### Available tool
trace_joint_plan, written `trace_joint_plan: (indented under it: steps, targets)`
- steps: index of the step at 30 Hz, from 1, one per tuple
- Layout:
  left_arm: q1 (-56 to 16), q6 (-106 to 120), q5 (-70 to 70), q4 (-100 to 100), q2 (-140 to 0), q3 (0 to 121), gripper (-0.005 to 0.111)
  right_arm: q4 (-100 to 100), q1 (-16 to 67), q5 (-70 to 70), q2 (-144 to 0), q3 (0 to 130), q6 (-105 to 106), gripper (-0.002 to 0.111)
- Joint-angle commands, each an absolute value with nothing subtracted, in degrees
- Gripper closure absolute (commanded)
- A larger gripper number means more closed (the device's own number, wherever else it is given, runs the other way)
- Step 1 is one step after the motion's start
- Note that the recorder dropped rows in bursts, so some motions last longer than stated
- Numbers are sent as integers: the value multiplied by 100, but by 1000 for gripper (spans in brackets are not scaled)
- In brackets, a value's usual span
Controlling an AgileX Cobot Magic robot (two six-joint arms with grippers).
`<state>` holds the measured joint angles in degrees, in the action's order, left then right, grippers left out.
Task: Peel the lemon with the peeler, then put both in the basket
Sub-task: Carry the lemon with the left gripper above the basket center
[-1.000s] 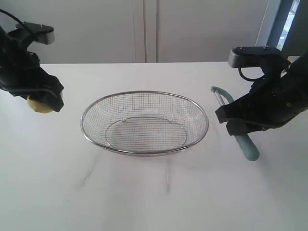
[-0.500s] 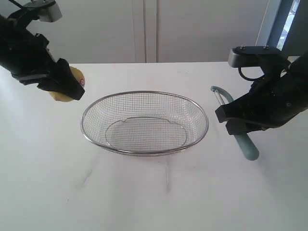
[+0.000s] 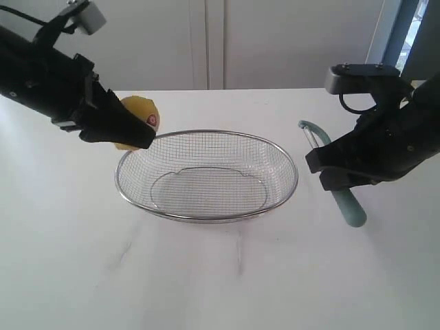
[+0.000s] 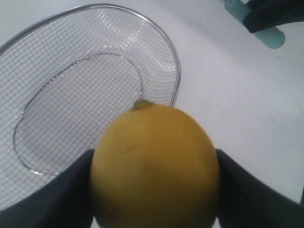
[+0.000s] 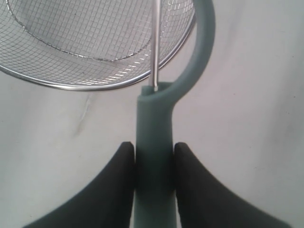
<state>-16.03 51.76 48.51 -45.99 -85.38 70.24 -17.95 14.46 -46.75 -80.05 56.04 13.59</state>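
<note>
Lemon [image 3: 139, 111], held off the table [image 3: 220, 289] at the far-left rim of the basket [image 3: 206, 218]. In the left wrist view its stem nub points away from the claw, towards the basket, so its long axis runs along the fingers [image 4: 57, 194]. A red sticker [image 3: 150, 122] faces the exterior camera; its print is too small to read. The left gripper [image 3: 141, 129] is spread wide and clamps the lemon on both sides. The peeler [image 3: 347, 206] is held above the table right of the basket, long axis oblique, curved blade head nearest the rim. The right gripper [image 5: 154, 148] is closed narrowly on its teal handle.
</note>
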Motion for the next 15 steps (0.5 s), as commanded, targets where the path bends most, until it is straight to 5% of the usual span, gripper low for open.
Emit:
trace_joint_plan:
  steps: [1,15]
  targets:
    - [-1608,5891,4686,-5373,-8462,6727,107,-1855,1422,-4542,-7943,5596,1483,108]
    - [-1618,7223,4305,-6754,-8462,6065,107,-2650,1422,-4459,-7954,5596,2296,108]
